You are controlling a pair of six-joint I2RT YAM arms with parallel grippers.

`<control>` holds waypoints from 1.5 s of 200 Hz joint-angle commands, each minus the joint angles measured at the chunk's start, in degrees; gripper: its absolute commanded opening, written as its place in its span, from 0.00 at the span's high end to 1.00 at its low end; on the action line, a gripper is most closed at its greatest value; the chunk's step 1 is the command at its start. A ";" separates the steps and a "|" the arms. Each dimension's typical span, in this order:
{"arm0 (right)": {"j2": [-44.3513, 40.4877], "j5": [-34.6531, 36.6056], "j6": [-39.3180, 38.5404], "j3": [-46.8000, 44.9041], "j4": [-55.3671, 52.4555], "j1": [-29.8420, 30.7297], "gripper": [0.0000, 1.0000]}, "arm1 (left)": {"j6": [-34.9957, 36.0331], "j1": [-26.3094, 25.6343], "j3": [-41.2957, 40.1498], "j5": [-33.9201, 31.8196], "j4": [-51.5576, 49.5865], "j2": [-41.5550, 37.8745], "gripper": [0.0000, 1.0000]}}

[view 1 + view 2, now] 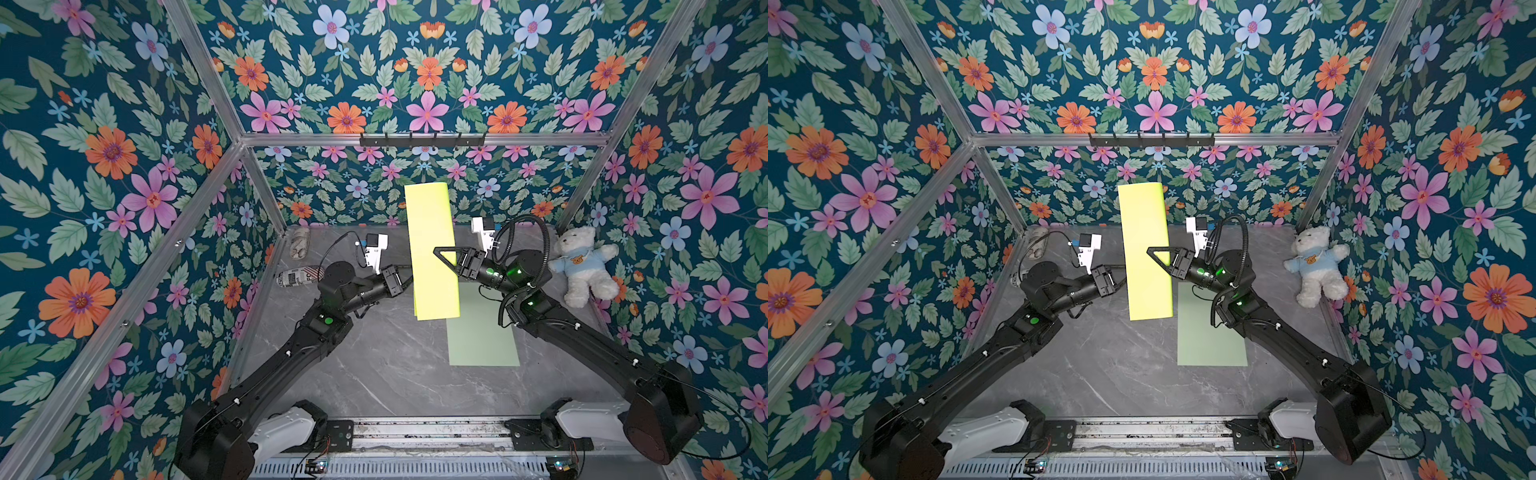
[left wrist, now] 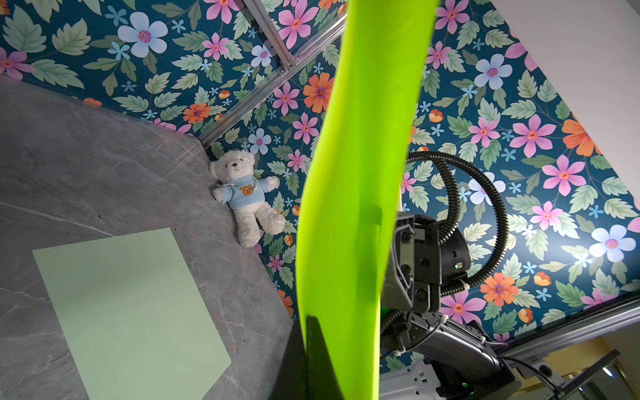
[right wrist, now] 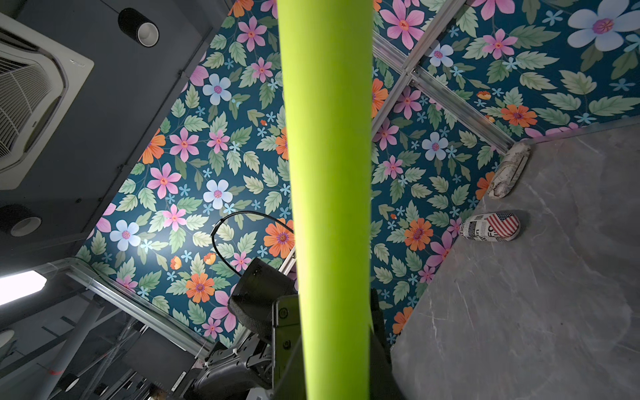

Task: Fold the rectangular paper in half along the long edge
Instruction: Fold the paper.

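1 yellow-green paper (image 1: 432, 232) upright above table (image 1: 374, 374), left gripper (image 1: 406, 277) clamped on its edge, right gripper (image 1: 441, 254) narrow around it, grip unclear, 1 pale green sheet (image 1: 482, 336) flat, 2 cases (image 1: 300, 275) (image 1: 300, 243), 1 teddy bear (image 1: 582, 266)

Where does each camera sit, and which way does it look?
Both top views: overhead, looking down at the table, left arm and right arm.
Left wrist: on the left arm, facing the teddy bear; its fingers show.
Right wrist: on the right arm, facing the flag-printed case; fingers show.
Shared: all see the yellow paper.
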 commanded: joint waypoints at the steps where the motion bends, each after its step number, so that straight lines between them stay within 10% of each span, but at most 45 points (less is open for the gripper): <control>1: -0.43 0.71 -0.78 -0.10 1.03 -0.02 0.81 | 0.73 0.05 -0.31 -0.43 1.49 -0.02 1.00; 300: 1.24 -0.25 0.10 0.25 2.21 -0.01 0.85 | 0.10 0.06 -1.14 -0.56 3.73 1.15 1.00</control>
